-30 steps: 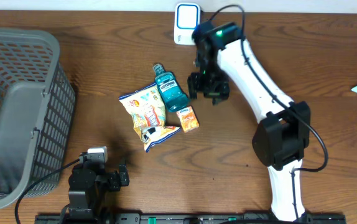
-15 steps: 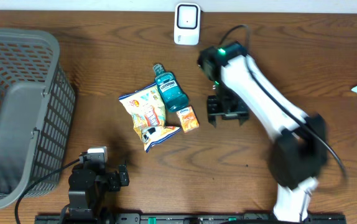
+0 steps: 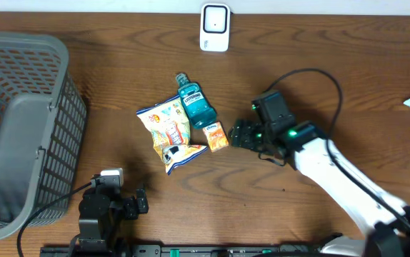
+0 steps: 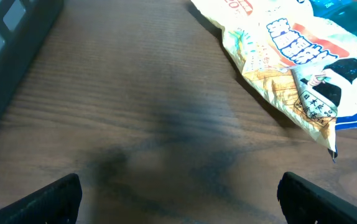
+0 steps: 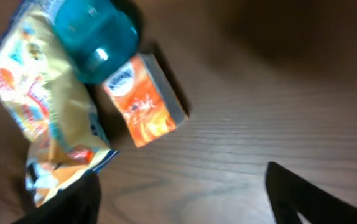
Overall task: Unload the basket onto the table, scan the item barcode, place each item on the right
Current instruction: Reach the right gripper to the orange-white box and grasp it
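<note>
Eyeing the orange box (image 3: 216, 135): it lies flat on the table (image 3: 333, 71), touching the blue bottle (image 3: 194, 106) and just beside the snack bag (image 3: 166, 132). It's just left of my right gripper (image 3: 242, 133), long axis roughly across my approach. Jaws spread, nothing held. My left gripper (image 4: 178, 193), equally wide and empty, hangs well apart.
</note>
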`<state>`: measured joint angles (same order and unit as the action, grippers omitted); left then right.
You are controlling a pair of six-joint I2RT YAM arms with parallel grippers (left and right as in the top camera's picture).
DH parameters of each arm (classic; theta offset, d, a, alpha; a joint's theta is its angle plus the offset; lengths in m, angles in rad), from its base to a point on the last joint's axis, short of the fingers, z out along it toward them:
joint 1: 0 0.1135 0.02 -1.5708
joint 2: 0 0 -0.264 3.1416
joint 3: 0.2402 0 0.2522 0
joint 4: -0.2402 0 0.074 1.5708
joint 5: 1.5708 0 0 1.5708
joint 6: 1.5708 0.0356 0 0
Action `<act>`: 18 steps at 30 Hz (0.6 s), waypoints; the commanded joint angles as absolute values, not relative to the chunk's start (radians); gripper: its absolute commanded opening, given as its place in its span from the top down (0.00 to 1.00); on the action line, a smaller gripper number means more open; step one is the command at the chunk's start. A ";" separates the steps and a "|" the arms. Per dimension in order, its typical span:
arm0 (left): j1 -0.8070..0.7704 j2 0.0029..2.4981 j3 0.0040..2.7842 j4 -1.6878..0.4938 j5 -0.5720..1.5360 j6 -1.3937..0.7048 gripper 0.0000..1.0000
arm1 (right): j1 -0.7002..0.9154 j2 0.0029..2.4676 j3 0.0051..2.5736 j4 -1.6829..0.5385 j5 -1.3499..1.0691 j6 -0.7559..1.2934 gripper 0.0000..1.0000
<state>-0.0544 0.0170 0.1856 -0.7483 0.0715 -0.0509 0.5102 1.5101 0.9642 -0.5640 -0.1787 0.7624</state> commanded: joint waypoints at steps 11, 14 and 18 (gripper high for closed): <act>-0.058 0.014 0.181 -0.769 0.059 -0.041 0.02 | 0.542 1.779 0.965 -0.327 -0.271 1.131 0.36; -0.058 0.014 0.181 -0.769 0.059 -0.041 0.02 | 0.544 1.828 0.965 -0.310 -0.273 1.158 0.41; -0.058 0.014 0.181 -0.769 0.059 -0.041 0.02 | 0.544 1.878 0.965 -0.279 -0.276 1.160 0.55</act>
